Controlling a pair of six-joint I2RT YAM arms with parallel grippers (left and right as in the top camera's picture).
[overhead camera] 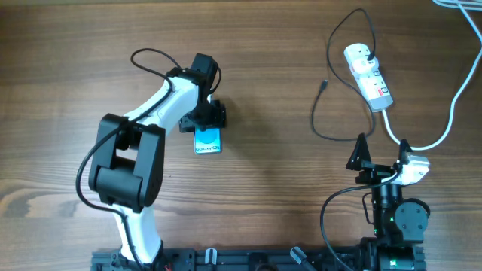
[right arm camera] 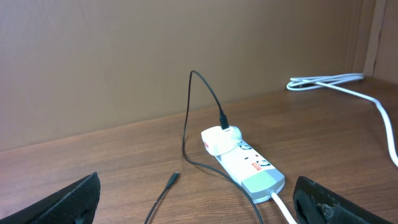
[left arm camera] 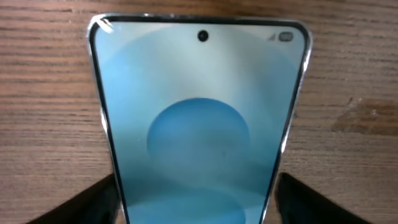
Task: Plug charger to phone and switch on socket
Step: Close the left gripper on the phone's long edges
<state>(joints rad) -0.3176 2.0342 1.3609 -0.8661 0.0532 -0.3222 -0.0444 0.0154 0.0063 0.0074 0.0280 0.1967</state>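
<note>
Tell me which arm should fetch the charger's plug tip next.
Right. The right gripper, open, faces the plug tip, which lies loose beside the socket with nothing between. The left gripper is far across the table, straddling the phone.

In the overhead view, the upper part of the phone is hidden under the left arm. From the left wrist, its lower end is cut off by the bottom edge. The left fingers are seen only as dark, blurred shapes at the corners, and whether the phone is touched cannot be told. From the right wrist, the right fingers, the charger cable and the white lead are cut off at the bottom edge. Whether the socket is switched on cannot be read.
</note>
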